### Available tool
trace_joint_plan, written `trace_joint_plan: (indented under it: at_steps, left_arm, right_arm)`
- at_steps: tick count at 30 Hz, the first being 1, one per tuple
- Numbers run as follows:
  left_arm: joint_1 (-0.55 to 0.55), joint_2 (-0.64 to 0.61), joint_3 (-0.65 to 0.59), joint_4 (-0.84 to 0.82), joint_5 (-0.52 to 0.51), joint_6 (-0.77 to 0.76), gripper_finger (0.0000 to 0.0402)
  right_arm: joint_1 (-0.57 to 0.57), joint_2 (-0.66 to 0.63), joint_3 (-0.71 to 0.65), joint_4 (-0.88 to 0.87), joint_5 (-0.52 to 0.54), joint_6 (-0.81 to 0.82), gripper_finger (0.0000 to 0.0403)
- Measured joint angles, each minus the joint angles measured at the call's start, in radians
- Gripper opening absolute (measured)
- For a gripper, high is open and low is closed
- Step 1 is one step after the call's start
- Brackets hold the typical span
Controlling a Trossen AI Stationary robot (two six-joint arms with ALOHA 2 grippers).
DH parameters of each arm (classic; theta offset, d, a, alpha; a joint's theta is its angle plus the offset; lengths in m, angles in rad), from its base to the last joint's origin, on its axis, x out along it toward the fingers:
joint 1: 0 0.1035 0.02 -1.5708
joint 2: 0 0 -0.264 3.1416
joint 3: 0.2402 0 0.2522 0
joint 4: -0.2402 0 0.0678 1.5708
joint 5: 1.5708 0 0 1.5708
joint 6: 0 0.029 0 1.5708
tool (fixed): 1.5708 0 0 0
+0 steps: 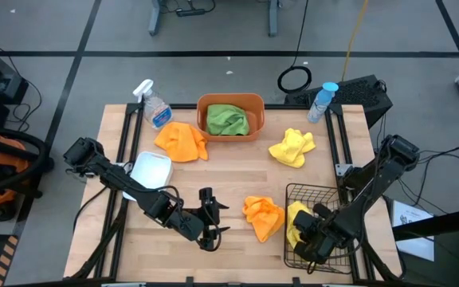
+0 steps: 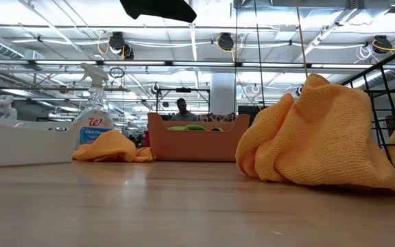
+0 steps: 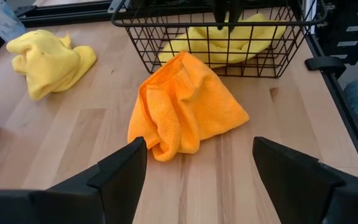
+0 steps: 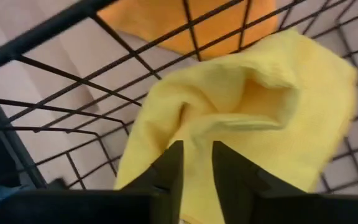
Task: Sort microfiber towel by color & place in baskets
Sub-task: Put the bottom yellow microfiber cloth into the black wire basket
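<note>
An orange towel lies bunched on the table beside the black wire basket. My left gripper stands open just left of it, touching nothing. A yellow towel lies in the basket, and my right gripper is right above it, pointing down, fingers a little apart. The orange tub at the far middle holds a green towel. Another orange towel and another yellow towel lie loose on the table. The white bin sits at the left. My right gripper's fingertips stand close over the yellow towel's crumpled top, coming from above inside the basket. I cannot tell whether they touch it. The towel rests on the basket's floor.
Two bottles stand at the far edge, either side of the orange tub. The basket's wire walls surround my right gripper. Bare wood lies between the white bin and the near orange towel.
</note>
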Motion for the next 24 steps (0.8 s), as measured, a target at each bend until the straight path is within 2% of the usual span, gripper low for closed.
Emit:
trace_joint_plan:
  at_steps: [5,9,18,24]
  left_arm:
    - [0.0,0.0,0.0,0.0,0.0,0.0,0.0296]
    - [-0.001,0.0,0.0,-0.001,0.0,-0.001,0.0296]
    - [-0.001,0.0,0.0,0.0,0.0,-0.001,0.0296]
    - [-0.001,0.0,0.0,0.0,0.0,-0.002,0.0296]
  right_arm:
    - [0.001,0.0,0.018,-0.106,-0.001,-0.02,0.0117]
    - [0.001,0.004,-0.013,-0.151,0.0,-0.06,0.0121]
    - [-0.002,0.005,-0.173,-0.066,0.03,-0.083,0.0086]
    - [-0.002,0.005,-0.214,-0.063,-0.029,-0.022,0.005]
